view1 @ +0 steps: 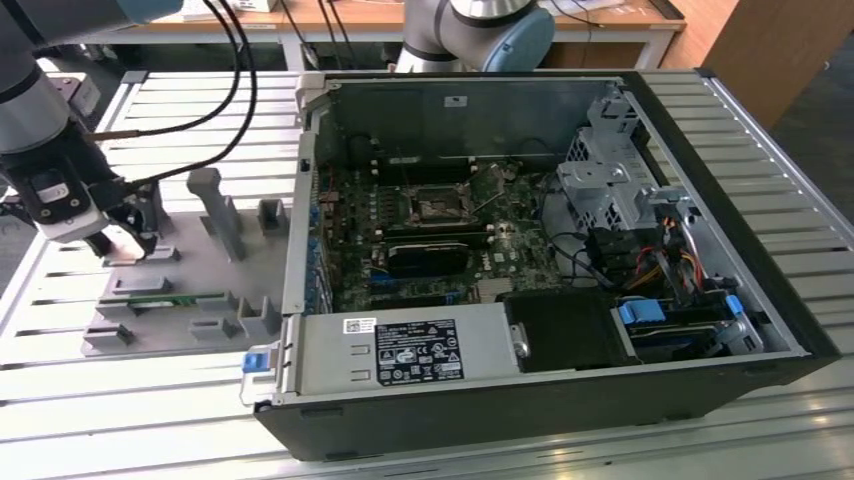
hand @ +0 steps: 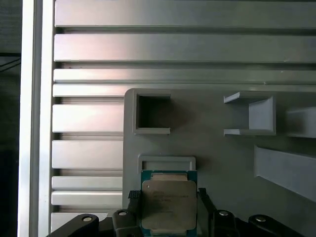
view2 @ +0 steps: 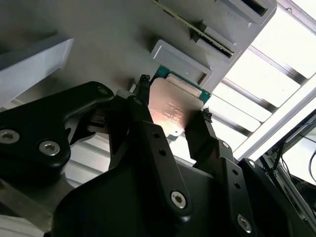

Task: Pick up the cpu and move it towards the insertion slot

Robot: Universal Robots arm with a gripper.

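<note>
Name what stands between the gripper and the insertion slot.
In the exterior view: the grey fixture's upright posts, then the computer case's side wall. The gripper grips the cpu.

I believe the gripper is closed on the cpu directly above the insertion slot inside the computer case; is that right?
Not quite. The gripper is closed on the cpu, but it is over the grey tray at the exterior view's left, outside the computer case and well apart from the insertion slot. The exterior view shows this.
</note>
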